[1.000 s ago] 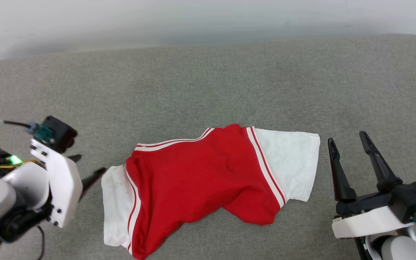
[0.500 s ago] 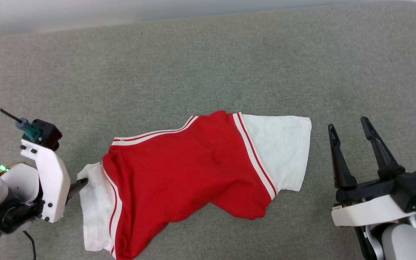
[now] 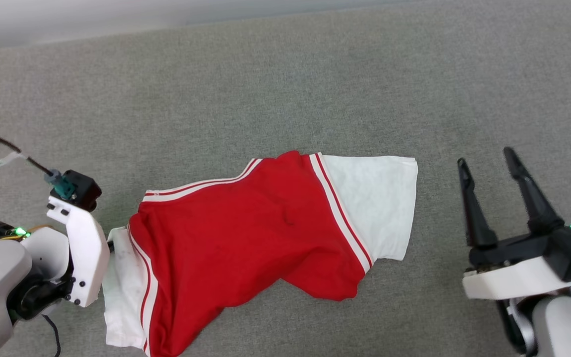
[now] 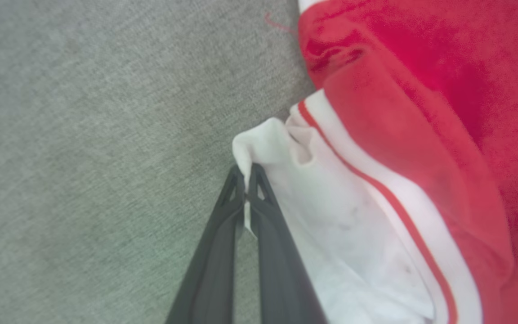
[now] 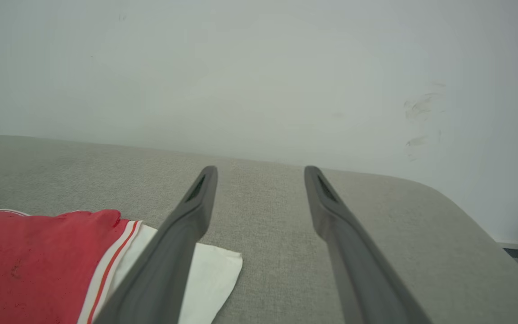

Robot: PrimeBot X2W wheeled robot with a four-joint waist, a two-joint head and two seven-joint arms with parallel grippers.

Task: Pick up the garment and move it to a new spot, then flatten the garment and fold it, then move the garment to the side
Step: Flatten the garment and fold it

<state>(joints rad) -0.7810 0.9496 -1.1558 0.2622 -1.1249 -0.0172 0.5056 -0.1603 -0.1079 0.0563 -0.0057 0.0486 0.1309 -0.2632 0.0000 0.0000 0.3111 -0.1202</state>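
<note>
Holding: my left hand (image 4: 245, 179) has its fingers pressed together on a thin pinch of white sleeve (image 4: 331, 225), right at the folded hem.
Shirt (image 3: 246, 238): lies crumpled on the grey worktop (image 3: 285, 89), front and middle. The red body is bunched and twisted, and the other sleeve (image 3: 374, 203) is spread flat toward my right.
Slip risk: the pinch takes so little cloth that a hard or fast pull could, I judge, slide it out and leave the shirt short of the new spot.
Drag risk: nearly all the shirt rests on the woven cover. Hauling it by one corner may stretch it into a rope and add creases I must flatten later.
Front edge: the shirt's lower part runs off the bottom of my head view, so I cannot tell how near the worktop's edge it lies. A pull toward me might tip it over.
Right hand (image 3: 484, 157): fingers wide apart, holding nothing, near the flat sleeve but clear of it.
Snag risk: if the shirt swings right on a lift, it could catch on those spread fingers.
</note>
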